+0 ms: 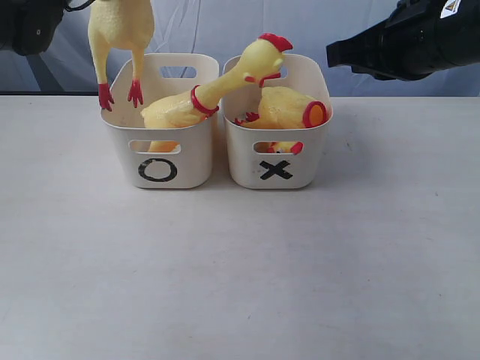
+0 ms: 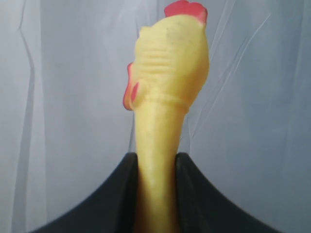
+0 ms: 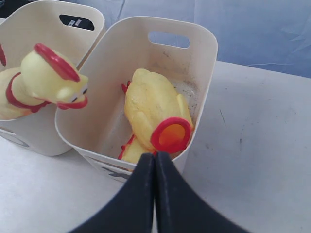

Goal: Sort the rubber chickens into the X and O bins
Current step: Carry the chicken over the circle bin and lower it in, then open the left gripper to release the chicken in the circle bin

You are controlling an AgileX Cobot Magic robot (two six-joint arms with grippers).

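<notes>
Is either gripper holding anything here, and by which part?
The left gripper holds a whole rubber chicken by its neck, below the head, feet dangling at the O bin rim. The right gripper is shut on nothing.

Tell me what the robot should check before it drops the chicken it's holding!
1. The left end effector clamps the dangling chicken by its neck: ok.
2. The dangling chicken is fully above the O bin: cannot tell; its feet hang by the left rim.
3. The other whole chicken sits wholly inside the O bin: not ok; its head leans over the X bin.
4. The headless body lies inside the X bin: ok.
5. The right end effector is shut, empty, away from the drop: ok.
</notes>
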